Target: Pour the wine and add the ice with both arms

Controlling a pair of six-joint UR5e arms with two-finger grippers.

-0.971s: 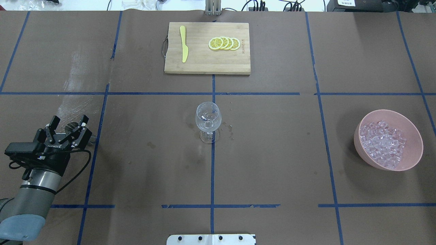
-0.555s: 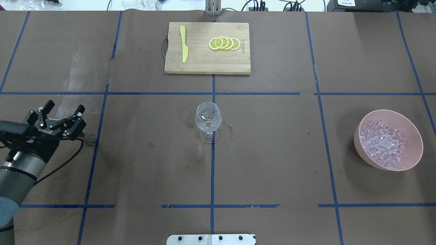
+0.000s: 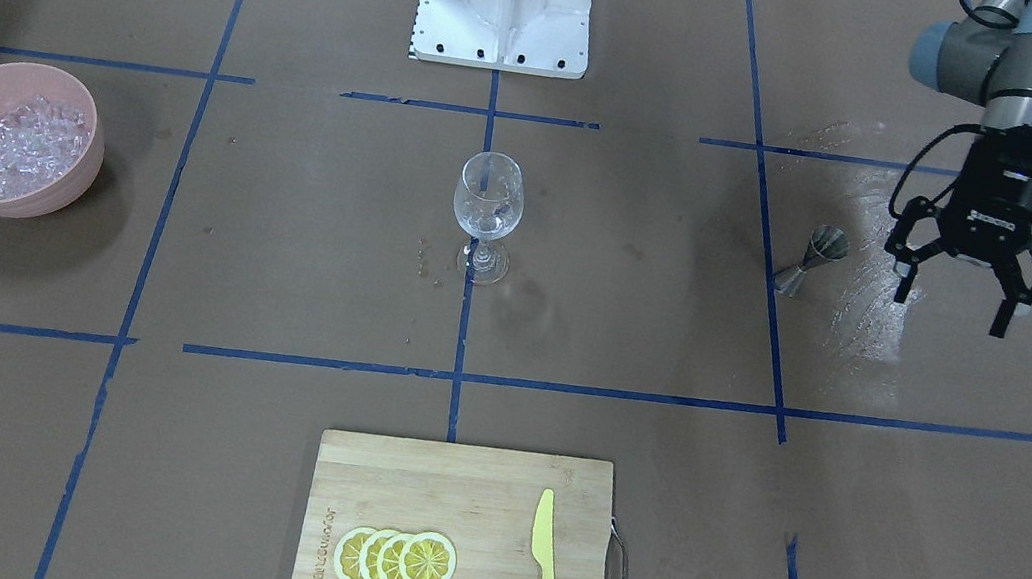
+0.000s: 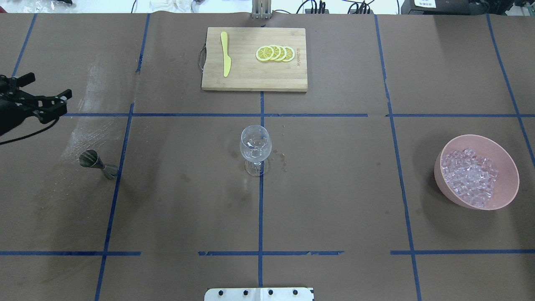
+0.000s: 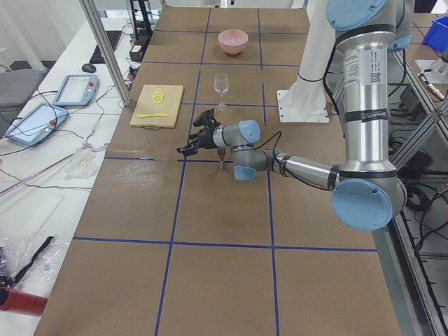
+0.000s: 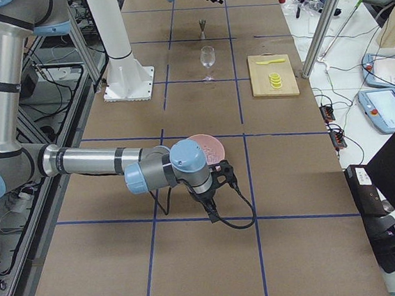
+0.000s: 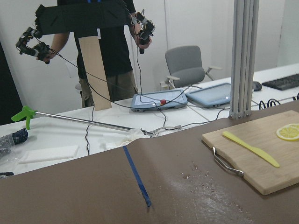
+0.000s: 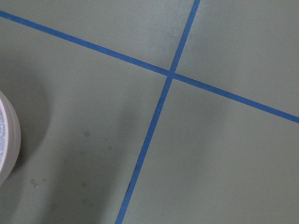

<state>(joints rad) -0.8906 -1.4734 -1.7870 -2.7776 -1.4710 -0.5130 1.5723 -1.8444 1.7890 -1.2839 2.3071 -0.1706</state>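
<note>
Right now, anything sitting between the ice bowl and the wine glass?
Nothing visible. Only bare brown table lies between the ice in the pink bowl and the wine glass; the jigger and cutting board sit off that path.

One glass (image 4: 255, 144), jigger (image 4: 92, 160), bowl (image 4: 506, 177), board (image 4: 246, 77) and knife (image 4: 226, 54); four lemon slices (image 4: 276, 53).

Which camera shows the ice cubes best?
The overhead exterior view: it looks into the pink bowl, single cubes of ice visible. Front-facing comes close; exterior left shows it tiny; exterior right mostly hidden; the right wrist catches only the bowl's edge.
</note>
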